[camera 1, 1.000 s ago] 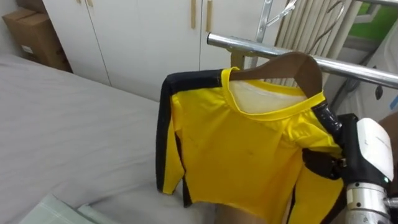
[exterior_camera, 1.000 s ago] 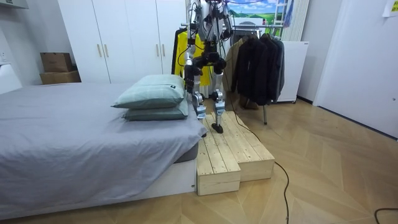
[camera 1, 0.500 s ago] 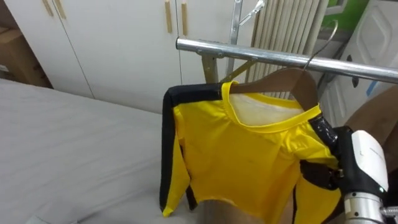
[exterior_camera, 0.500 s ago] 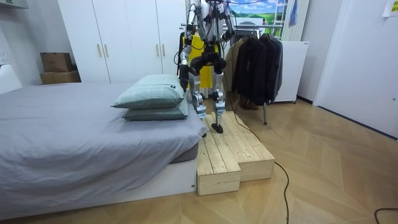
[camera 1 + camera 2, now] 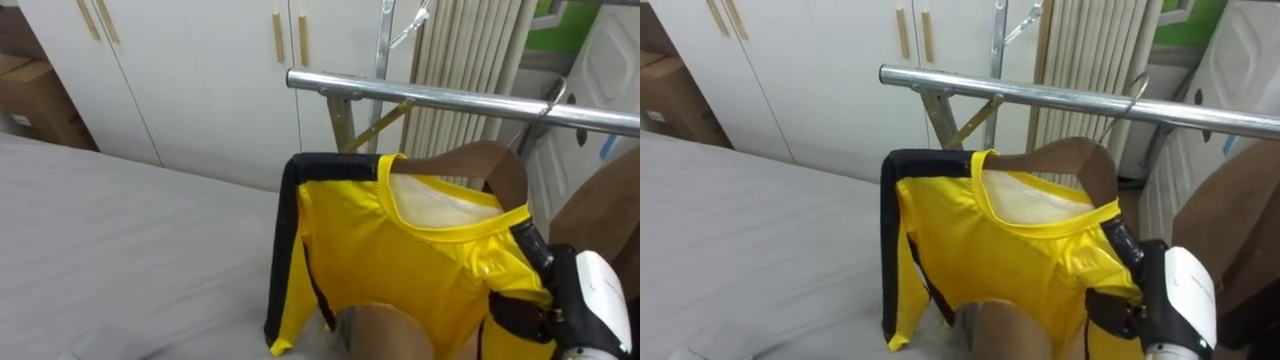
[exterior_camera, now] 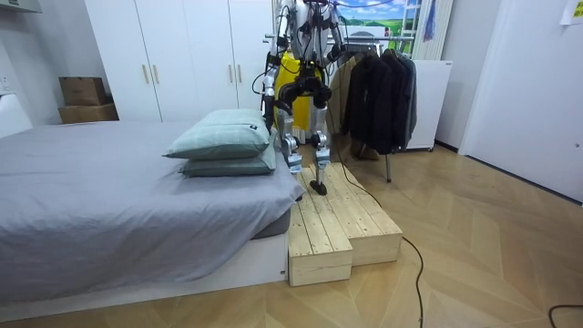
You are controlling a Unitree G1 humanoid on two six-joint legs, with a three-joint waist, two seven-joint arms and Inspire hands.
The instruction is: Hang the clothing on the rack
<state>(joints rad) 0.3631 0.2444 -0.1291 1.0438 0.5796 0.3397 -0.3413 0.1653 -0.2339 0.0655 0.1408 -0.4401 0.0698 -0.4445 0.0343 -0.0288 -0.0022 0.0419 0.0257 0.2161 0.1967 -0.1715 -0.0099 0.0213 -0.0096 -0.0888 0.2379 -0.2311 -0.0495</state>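
A yellow shirt (image 5: 400, 250) with black sleeves sits on a brown wooden hanger (image 5: 490, 165), just below the metal rail (image 5: 440, 98). The hanger's wire hook (image 5: 555, 95) is at the rail, to the right. My right hand (image 5: 585, 300) is low at the right, its dark fingers (image 5: 527, 243) curled over the hanger's shoulder end through the cloth. In the room view I stand on a wooden platform (image 6: 342, 223) between bed and rack, with the shirt (image 6: 287, 66) held up. My left arm (image 6: 270, 98) is beside the shirt, its hand too small to read.
A brown garment (image 5: 600, 200) hangs on the rail right of the shirt, and dark jackets (image 6: 378, 96) further along. White wardrobe doors (image 5: 200, 70) stand behind, a cardboard box (image 5: 40, 105) at the left. The grey bed (image 5: 120, 250) lies below.
The shirt and hanger have moved right and down, and the hook has come down from above the rail to it. The view has shifted too.
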